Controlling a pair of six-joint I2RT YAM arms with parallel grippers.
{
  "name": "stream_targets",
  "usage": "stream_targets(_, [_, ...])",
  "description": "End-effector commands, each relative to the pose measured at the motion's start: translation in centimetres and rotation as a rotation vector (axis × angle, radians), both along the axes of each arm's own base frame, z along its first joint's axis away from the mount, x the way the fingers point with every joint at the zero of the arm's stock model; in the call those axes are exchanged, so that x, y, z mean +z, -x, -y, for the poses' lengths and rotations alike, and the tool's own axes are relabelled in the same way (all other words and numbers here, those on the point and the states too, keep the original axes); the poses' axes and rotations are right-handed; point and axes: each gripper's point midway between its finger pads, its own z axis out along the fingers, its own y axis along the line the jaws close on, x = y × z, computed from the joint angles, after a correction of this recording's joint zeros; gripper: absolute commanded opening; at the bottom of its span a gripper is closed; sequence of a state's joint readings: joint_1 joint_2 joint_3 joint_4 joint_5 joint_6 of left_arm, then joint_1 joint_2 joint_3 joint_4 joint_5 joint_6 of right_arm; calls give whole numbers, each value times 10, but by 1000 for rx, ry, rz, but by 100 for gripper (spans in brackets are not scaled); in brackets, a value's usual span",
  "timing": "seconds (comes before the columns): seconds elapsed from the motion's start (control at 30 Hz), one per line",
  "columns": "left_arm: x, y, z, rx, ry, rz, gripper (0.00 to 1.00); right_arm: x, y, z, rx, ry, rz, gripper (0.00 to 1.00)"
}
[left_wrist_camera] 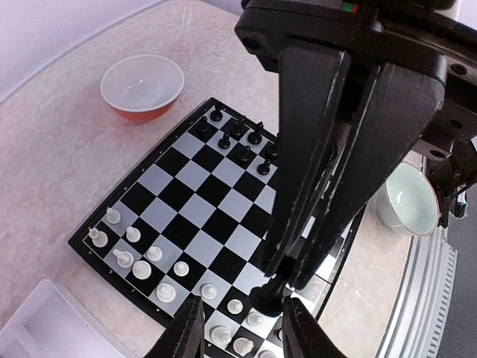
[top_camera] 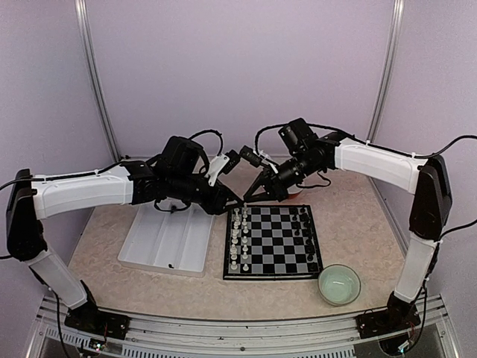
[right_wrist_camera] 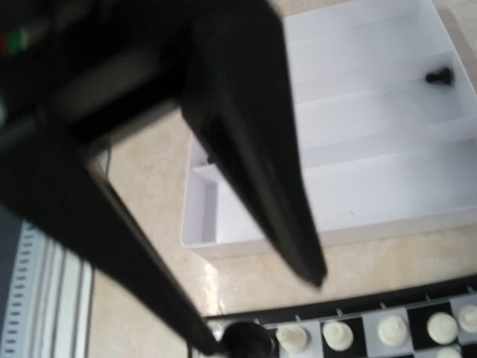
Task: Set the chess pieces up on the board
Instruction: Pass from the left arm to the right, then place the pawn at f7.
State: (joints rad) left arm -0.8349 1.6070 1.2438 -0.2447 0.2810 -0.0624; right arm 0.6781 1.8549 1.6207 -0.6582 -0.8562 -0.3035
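The board (top_camera: 272,240) (left_wrist_camera: 201,201) lies in the middle of the table. White chess pieces (top_camera: 238,239) (left_wrist_camera: 141,268) fill its left columns, and several black chess pieces (top_camera: 302,224) (left_wrist_camera: 238,145) stand at its right side. Both grippers meet over the board's far left corner. My right gripper (top_camera: 250,197) (left_wrist_camera: 287,272) is shut on the top of a black piece (left_wrist_camera: 270,298) (right_wrist_camera: 246,341). My left gripper (top_camera: 232,201) (left_wrist_camera: 240,307) stands open around that piece, its fingers apart from it. The piece's base is clear of the board.
A white partitioned tray (top_camera: 168,239) (right_wrist_camera: 373,149) lies left of the board with two black pieces (right_wrist_camera: 440,75) in it. A pale green bowl (top_camera: 339,284) (left_wrist_camera: 410,201) stands at the board's near right corner. A red bowl (left_wrist_camera: 141,86) sits behind the board.
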Motion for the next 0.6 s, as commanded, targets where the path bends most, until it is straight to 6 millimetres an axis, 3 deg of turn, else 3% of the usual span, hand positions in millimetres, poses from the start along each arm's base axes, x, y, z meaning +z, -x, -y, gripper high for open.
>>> stream_targets(0.0, [16, 4, -11, 20, -3, 59, 38, 8, -2, 23, -39, 50, 102, 0])
stream_targets(0.23, [15, 4, -40, 67, -63, 81, 39, -34, -13, 81, -131, 260, 201, 0])
stream_targets(0.57, [14, -11, -57, 125, -86, 81, 40, -95, 12, 149, -111, 562, 282, 0])
